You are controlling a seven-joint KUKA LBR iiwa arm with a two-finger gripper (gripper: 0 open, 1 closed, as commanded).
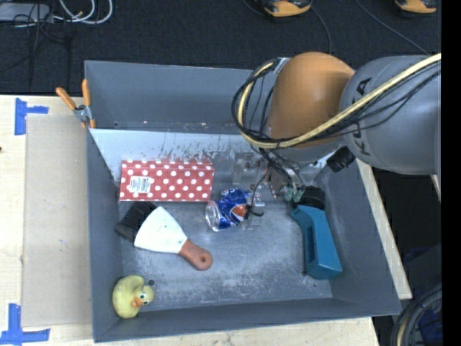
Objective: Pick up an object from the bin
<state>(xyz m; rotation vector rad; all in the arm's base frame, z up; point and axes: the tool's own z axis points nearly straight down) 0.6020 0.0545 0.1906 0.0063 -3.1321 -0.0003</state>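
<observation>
My tool (253,206) sits by the blue Pepsi can (229,211) in the middle of the bin (216,99).
I cannot tell if it is open or closed. The red spotty box (173,180) has a white label (138,186), too small to read.

Box (167,181) back-left, can (229,211), perhaps touching, right of it, scraper (164,233) before box, duck (132,296) front-left
</observation>
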